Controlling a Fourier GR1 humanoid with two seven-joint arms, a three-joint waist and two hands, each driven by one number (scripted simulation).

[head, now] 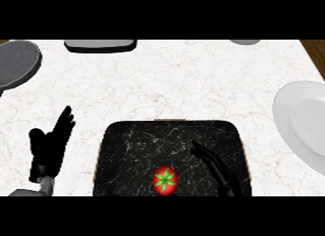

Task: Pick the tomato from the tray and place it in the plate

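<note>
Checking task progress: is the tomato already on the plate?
No, the tomato lies on the dark tray, left of the right hand, while the white plate at the right holds nothing.

Even, bright light falls on the pale tabletop (178, 78), with no clear source and no hard shadows. The white plate (307, 124), to the right of the right hand (216, 168), is close to washed out and shows only faint shading along its rim. The dark tray (137, 143) under that hand swallows the black fingers, so their outline is hard to read. The tomato (165, 180), just left of the hand, stands out vividly. No glare spots show.
</note>
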